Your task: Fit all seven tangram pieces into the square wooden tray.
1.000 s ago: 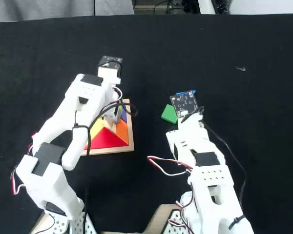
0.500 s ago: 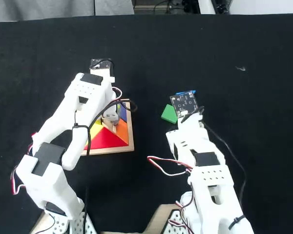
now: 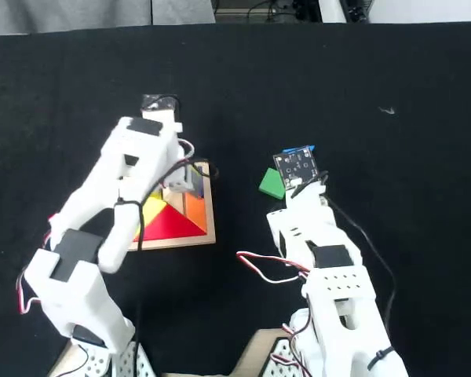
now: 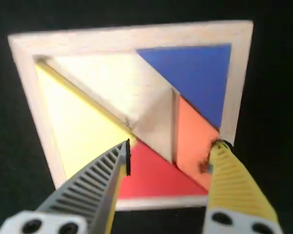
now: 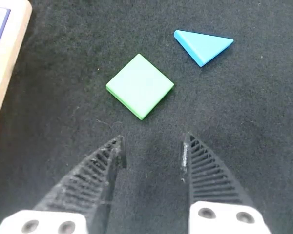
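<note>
- Over the last second the left arm's wrist has swung a little toward the left edge of the black cloth-covered table (image 3: pixel 377 78). That uncovers more of the far right corner of the square wooden tray (image 4: pixel 136 31). The right arm and the two loose pieces haven't stirred.
- The left gripper (image 4: pixel 172 148) hangs over the tray with its jaws spread wide and nothing between them.
- One tip sits close to the rim beside the orange piece (image 4: pixel 193 141). I'd worry that a drop from here could catch that rim, shove the tray, or tip a seated piece out of place.
- The right gripper (image 5: pixel 151 141) is also parted and empty. It is near the flat green square piece (image 5: pixel 140 86), with the small light-blue triangle piece (image 5: pixel 203 45) just beyond.
- Both pieces lie on the table off the tray's right edge.
- The green square is turned corner-on to those jaws. Closing on it like that could spin it or squirt it across the cloth.
- In the tray: a large yellow triangle (image 4: pixel 73 117), a blue triangle (image 4: pixel 195 73), the orange piece and a red triangle (image 4: pixel 151 178).
- A pale patch remains in the middle. I can't tell whether it is bare wood or a light piece.
- If the seated pieces drift, I doubt the gap would take the last ones.
</note>
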### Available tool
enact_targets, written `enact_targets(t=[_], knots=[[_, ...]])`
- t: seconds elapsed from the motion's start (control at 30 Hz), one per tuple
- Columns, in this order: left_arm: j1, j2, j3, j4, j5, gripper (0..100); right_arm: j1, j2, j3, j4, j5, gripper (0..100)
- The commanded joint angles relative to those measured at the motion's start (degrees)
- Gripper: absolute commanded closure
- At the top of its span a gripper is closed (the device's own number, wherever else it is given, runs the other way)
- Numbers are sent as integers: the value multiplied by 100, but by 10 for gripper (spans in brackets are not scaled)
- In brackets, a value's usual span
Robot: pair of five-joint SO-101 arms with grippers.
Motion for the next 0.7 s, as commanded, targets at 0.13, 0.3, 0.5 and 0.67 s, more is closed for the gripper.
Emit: enact_targets(t=[0.13, 0.3, 0.5, 0.67], knots=[[-127, 440, -365, -589, -308, 733, 97, -119, -110, -114, 0, 805], [251, 686, -409, -607, -308, 733, 97, -119, -110, -114, 0, 805], [356, 686, -453, -527, -308, 733, 97, -119, -119, -114, 0, 805], [356, 686, -497, -141, -308, 733, 97, -119, -119, -114, 0, 805]])
